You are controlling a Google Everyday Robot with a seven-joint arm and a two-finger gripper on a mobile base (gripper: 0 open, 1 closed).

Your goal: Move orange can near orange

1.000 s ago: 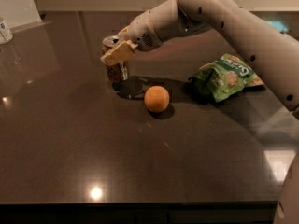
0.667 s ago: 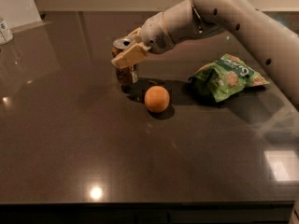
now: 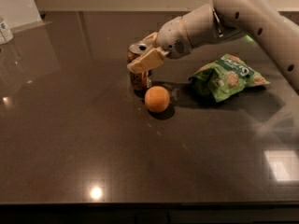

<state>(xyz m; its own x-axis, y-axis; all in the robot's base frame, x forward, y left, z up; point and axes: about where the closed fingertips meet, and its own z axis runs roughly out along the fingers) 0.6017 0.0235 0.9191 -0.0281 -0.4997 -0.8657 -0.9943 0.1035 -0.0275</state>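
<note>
The orange can [image 3: 138, 76] stands upright on the dark table [image 3: 70, 139], brownish-orange with a silver top. My gripper [image 3: 145, 55] comes in from the right and is opening around the can's upper part, one cream finger across its front. The orange [image 3: 157, 99], round and smooth, lies on the table just to the can's front right, a small gap between them.
A green snack bag [image 3: 226, 77] lies to the right of the orange, under my arm. A white container with blue marks [image 3: 4, 30] stands at the far left edge. The table's front edge runs along the bottom.
My gripper has carried the can to the right, from well left of the orange to just beside it. The orange and the bag have not moved.
</note>
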